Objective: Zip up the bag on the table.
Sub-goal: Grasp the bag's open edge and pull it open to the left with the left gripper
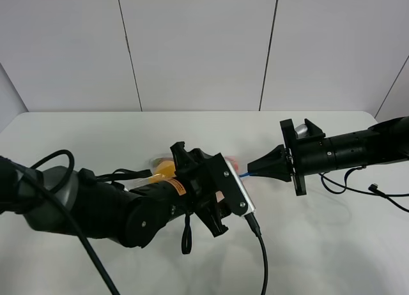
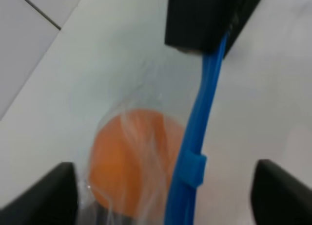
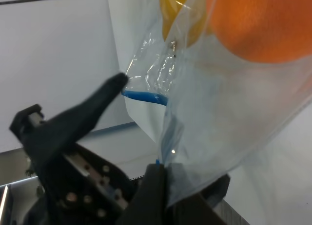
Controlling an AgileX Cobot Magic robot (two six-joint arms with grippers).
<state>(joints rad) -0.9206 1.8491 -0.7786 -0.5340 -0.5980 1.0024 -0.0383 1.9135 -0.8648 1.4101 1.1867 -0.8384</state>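
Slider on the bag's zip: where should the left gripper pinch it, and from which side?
Pinch the raised blue slider across the zipper strip, one finger per flat side. Come from the left arm's end. It is the strip's only bump; the open left gripper straddles it, and the right gripper clamps the far end.

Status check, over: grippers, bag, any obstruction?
Right gripper shut on the bag at its blue zipper strip. Left gripper open, straddling the slider. Nothing seen blocking the strip.

Two matte-black tubular robot arms.
Left arm [image 1: 121,212]: orange-yellow label band [image 1: 179,188], silver-edged black wrist camera block [image 1: 238,191], black cable [image 1: 262,257]. Right arm [image 1: 348,151]: black round flange plate [image 1: 298,167], thin black wires [image 1: 377,188].
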